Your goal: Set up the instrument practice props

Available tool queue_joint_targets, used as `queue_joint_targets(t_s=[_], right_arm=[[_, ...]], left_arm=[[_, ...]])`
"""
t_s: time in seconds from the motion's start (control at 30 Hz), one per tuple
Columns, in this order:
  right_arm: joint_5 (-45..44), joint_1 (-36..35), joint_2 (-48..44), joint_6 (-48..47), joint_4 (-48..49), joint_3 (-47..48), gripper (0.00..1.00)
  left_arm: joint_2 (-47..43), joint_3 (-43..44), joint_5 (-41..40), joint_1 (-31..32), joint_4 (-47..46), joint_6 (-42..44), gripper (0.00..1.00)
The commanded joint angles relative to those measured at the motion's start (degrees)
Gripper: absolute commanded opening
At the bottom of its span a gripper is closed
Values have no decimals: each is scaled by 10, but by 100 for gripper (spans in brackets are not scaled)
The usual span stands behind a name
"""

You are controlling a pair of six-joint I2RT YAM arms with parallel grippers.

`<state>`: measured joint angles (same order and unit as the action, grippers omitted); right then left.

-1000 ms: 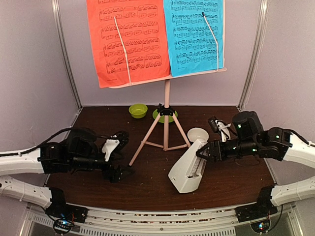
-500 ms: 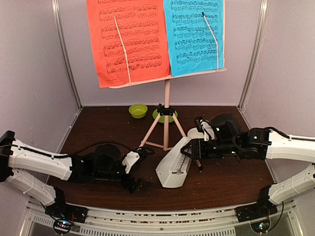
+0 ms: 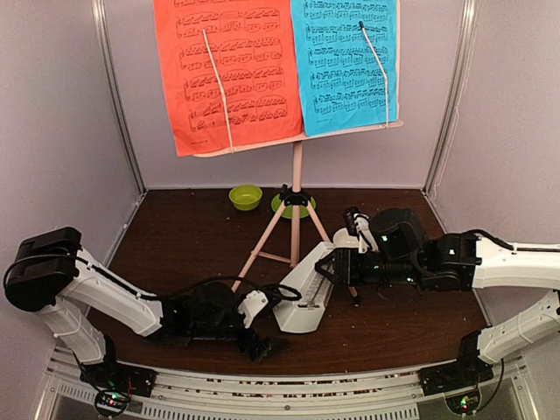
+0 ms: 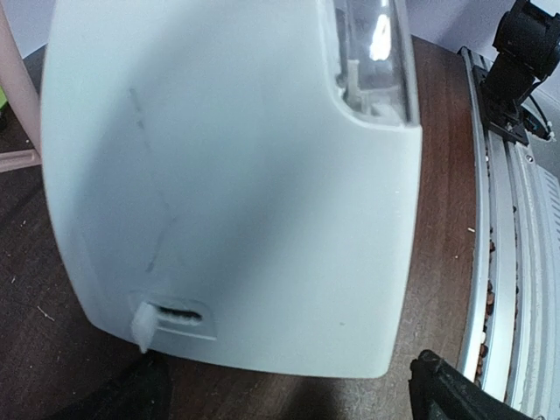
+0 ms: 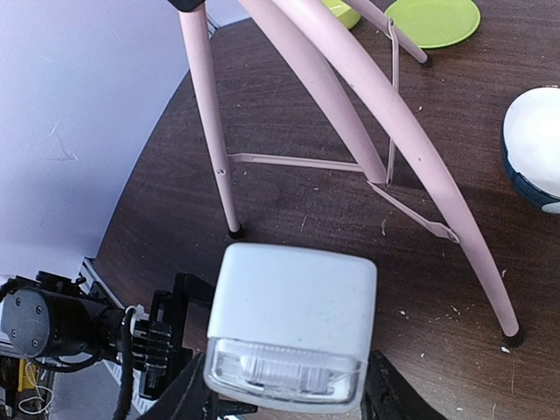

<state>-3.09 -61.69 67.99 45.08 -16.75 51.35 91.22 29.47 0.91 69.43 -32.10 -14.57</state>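
Note:
The pale pink music stand stands at the back on its tripod legs. It holds a red music sheet and a blue music sheet. The white-grey metronome leans tilted over the table in front of it. My right gripper is shut on its narrow top, one finger on each side. My left gripper is open at its wide base. In the left wrist view the two dark fingertips stand apart at either side of the base edge, not touching it.
A green bowl and a green plate sit at the back behind the stand. A white bowl with a dark base sits right of the tripod, partly hidden by my right arm in the top view. Metal rails run along the near edge.
My right gripper carried the metronome leftward toward the table's middle. My left arm stretched right to the metronome's base, and its jaws opened wider.

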Motion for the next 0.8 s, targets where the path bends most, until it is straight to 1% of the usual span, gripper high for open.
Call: queue_joint_targets(t_s=[0.0,0.23,0.37,0.5,0.77], right_arm=[[-26,-9,2,21,78,2,0],[-54,-19,13,10,28,23,0],[-62,-23,9,8,16,22,0],[-56,-27,9,7,26,17,0],[-45,-28,12,3,31,8,0]], left_arm=[[25,-2,-35,15,-85,-14,97],[16,-24,-85,22,-97,-44,95],[6,-24,-115,31,-75,-46,96],[13,-10,-120,39,-68,-35,98],[46,16,-114,43,-67,-30,97]])
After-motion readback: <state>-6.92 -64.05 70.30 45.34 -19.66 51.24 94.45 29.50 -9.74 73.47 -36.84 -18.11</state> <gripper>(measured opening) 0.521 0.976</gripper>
